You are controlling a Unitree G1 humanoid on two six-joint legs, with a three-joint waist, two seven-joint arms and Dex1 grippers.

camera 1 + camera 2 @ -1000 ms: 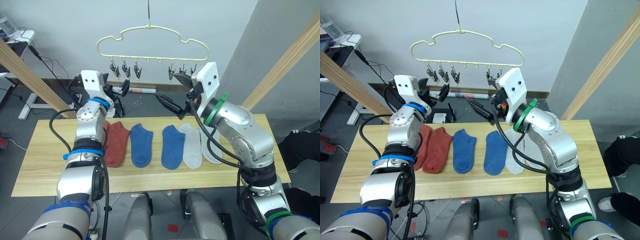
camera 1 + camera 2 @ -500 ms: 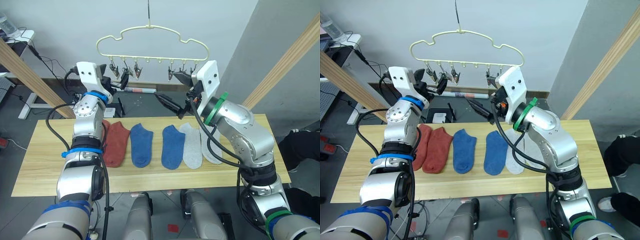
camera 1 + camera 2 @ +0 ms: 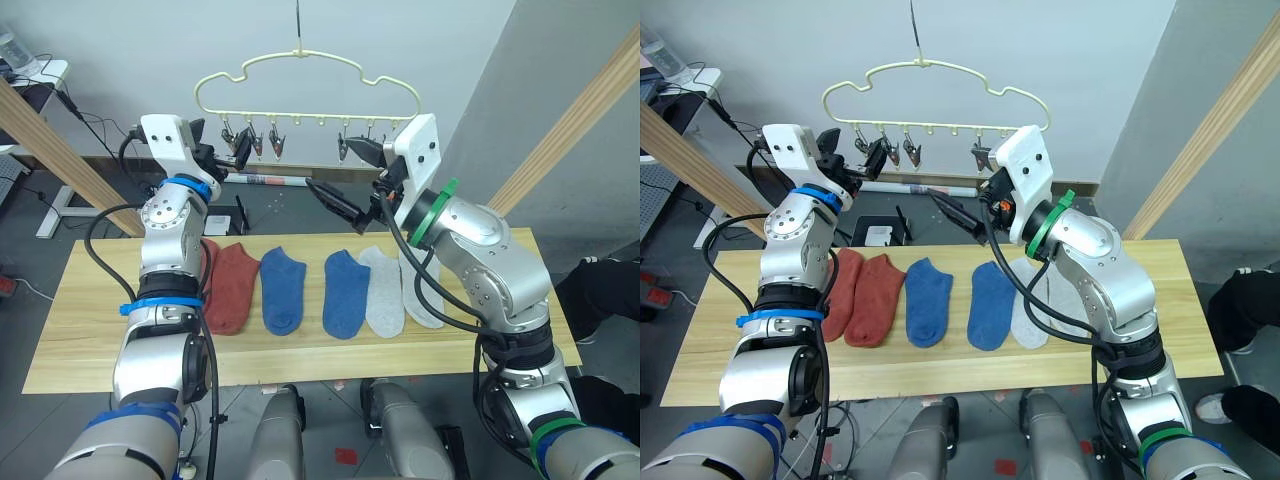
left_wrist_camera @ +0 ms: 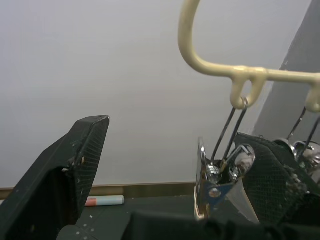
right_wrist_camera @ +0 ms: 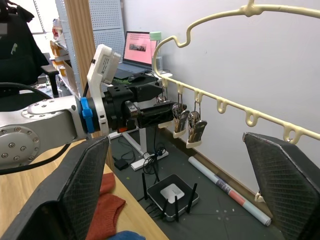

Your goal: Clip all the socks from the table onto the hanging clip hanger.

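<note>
The left gripper (image 3: 232, 150) had climbed a little over the last second near the left end of the clip hanger (image 3: 290, 76). Its two fingers were spread wide with the end clip between them. In the left wrist view, one finger (image 4: 60, 170) stood well off to one side while the other sat right against the end clip (image 4: 212, 182), which hung close in front of the camera. The forearm had moved slightly upward to get there.

The right gripper (image 3: 343, 208) had barely moved. It hovered in mid-air below the hanger's right-hand clips and above the socks, its fingers spread and empty; the right wrist view showed them wide apart either side of the hanger's row of clips.

On the desk (image 3: 80, 330), the socks (image 3: 283, 289) lay flat in a row, rust-red to the left, blue in the middle, light grey to the right, none lifted and none clipped.

By my reading, the left arm was going for a clip first, perhaps to steady or open it. No sock was in hand, so the real work had not begun.
</note>
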